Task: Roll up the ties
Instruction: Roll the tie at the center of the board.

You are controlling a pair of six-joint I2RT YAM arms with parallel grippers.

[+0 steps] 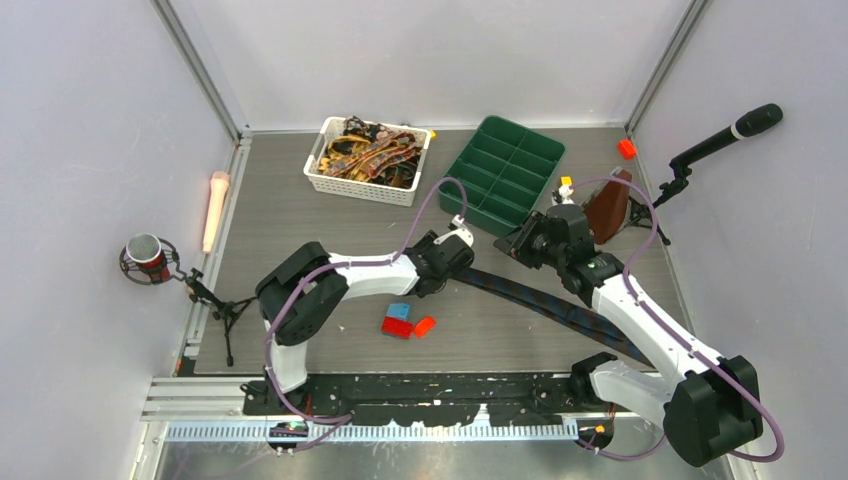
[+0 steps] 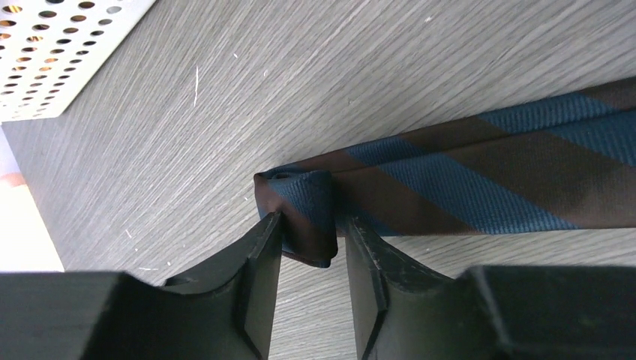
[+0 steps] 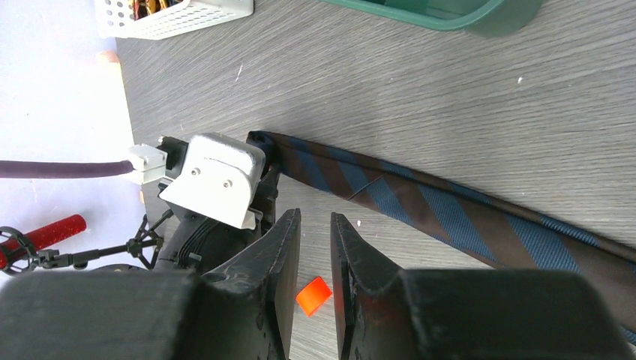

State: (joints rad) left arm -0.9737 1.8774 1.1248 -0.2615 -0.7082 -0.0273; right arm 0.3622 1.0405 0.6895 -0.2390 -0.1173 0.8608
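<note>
- My left fingers (image 2: 259, 285) stand apart, one on each side of the small rolled end (image 2: 304, 214) of the tie (image 2: 480, 176). The finger at 9 o'clock of the roll seems to touch it, and the one at 3 o'clock stands just clear.
- My right fingers (image 3: 279, 277) are narrowly apart with nothing between them, hovering over the bench (image 3: 450, 97). The tie lies toward their 1 o'clock.
- In the top view the tie lies flat from mid-bench out toward 4 o'clock. More ties (image 1: 370, 155) sit in the white basket (image 1: 325, 182) at 11 o'clock.
- With no squeeze on it, that first turn could spring open, because the fabric looks smooth and springy.
- If I close off-centre I would pinch only one edge, and the roll would skew into a cone.
- Nothing pins the loose length, so turning the roll could drag or twist it across the bench.
</note>
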